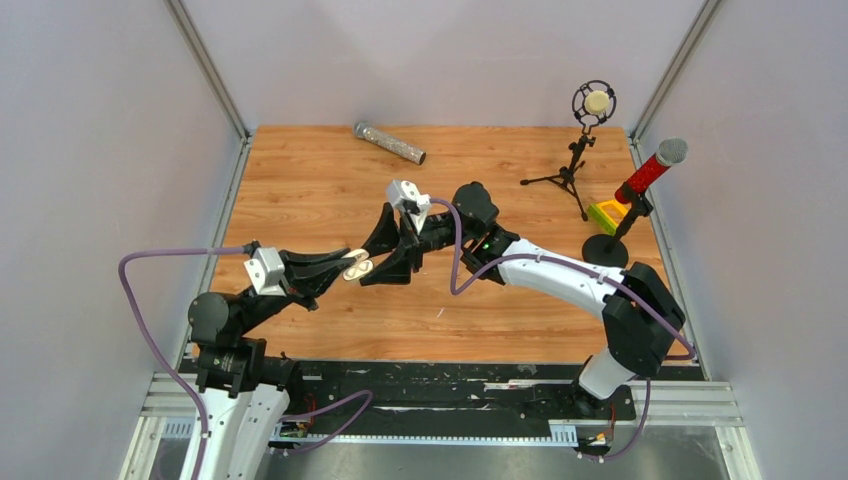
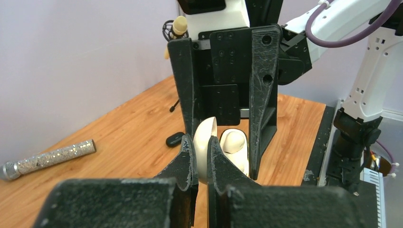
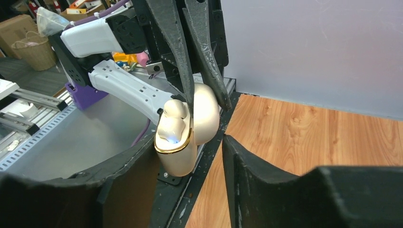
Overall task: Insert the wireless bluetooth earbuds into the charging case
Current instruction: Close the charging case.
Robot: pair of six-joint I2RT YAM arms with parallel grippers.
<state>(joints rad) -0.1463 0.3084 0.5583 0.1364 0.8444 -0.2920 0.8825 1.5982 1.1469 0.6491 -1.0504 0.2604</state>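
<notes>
left pincer [image 2: 200, 153]: clamped on charging case [image 3: 178, 161] lid, aloft | right pincer [image 3: 187, 151]: apart, straddling case, empty | whitish earbud [image 3: 173, 118]: in case, apparently seated | black oval object: on surface [image 1: 320, 180] | progress: judged nearly done

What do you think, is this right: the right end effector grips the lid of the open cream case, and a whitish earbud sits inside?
No. The left end effector grips the lid of the open cream case, as the left wrist view shows; a whitish earbud does sit inside.
</notes>
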